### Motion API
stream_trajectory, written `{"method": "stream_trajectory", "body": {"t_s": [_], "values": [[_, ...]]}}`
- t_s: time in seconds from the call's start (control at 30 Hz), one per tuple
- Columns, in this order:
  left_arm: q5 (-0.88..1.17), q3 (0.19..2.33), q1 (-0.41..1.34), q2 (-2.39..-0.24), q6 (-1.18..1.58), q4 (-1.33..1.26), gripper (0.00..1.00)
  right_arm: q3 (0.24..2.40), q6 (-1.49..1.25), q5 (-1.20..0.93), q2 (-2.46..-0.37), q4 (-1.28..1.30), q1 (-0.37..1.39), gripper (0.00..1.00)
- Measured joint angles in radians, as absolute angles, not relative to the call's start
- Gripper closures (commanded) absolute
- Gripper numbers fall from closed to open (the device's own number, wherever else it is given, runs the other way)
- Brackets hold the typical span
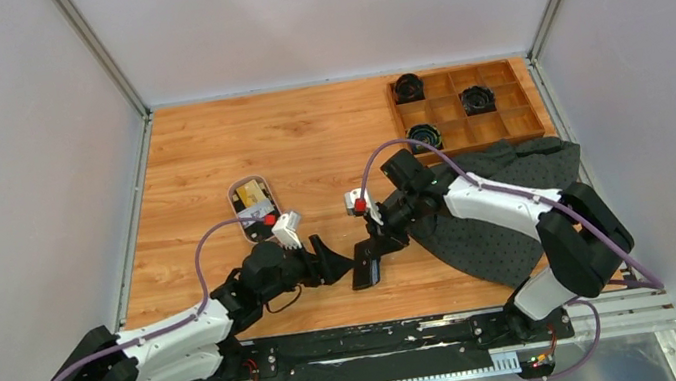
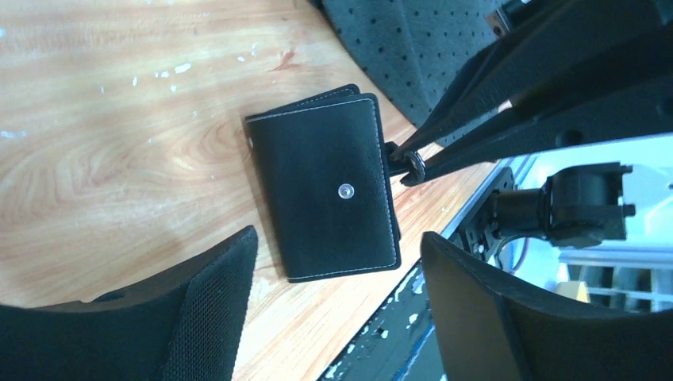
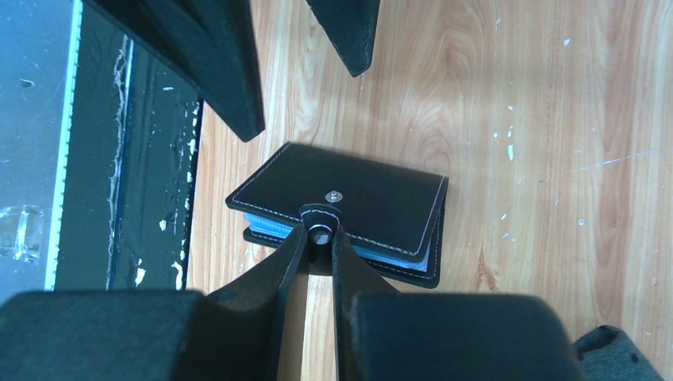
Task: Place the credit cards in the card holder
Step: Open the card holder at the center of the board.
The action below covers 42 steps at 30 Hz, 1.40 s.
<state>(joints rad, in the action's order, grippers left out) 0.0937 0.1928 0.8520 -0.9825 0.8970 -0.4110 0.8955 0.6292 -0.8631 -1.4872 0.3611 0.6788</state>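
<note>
The card holder (image 1: 366,267) (image 2: 329,190) (image 3: 373,202) is held folded above the wood near the table's front edge, a black wallet with a blue inner edge showing. My right gripper (image 1: 377,238) (image 3: 320,232) is shut on its snap tab (image 3: 321,214), and its fingers (image 2: 444,135) reach in from the right in the left wrist view. My left gripper (image 1: 329,258) (image 2: 339,236) stands open just left of the holder, with nothing between its jaws. The credit cards (image 1: 254,194), gold and dark, lie in an oval tray (image 1: 235,188) behind the left arm.
A wooden compartment box (image 1: 466,109) with black round parts stands at the back right. A grey dotted cloth (image 1: 508,205) lies under the right arm. A black rail (image 1: 366,338) runs along the table's front edge, close to the holder.
</note>
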Motion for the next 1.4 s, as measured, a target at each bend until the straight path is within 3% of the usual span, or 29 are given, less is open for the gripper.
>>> {"method": "stream_trajectory", "body": {"t_s": [0.07, 0.1, 0.53, 0.67, 1.03, 1.4], "values": [[0.101, 0.190, 0.852, -0.955, 0.874, -0.411, 0.03, 0.915, 0.636, -0.876, -1.488, 0.382, 0.673, 0.99], [0.104, 0.189, 0.852, -0.941, 0.862, -0.410, 0.00, 0.922, 0.640, -0.880, -1.488, 0.391, 0.672, 0.99], [0.146, 0.098, 0.755, -0.662, 0.803, -0.409, 0.02, 0.958, 0.679, -0.944, -1.504, 0.477, 0.636, 0.98], [0.170, 0.099, 0.755, -0.686, 0.797, -0.409, 0.06, 0.967, 0.681, -0.952, -1.512, 0.494, 0.628, 0.98], [0.197, 0.167, 0.820, -0.870, 0.756, -0.408, 0.06, 0.974, 0.682, -0.980, -1.519, 0.508, 0.605, 0.98], [0.179, 0.170, 0.827, -0.904, 0.748, -0.407, 0.03, 0.987, 0.682, -0.995, -1.531, 0.519, 0.598, 0.99]]}}
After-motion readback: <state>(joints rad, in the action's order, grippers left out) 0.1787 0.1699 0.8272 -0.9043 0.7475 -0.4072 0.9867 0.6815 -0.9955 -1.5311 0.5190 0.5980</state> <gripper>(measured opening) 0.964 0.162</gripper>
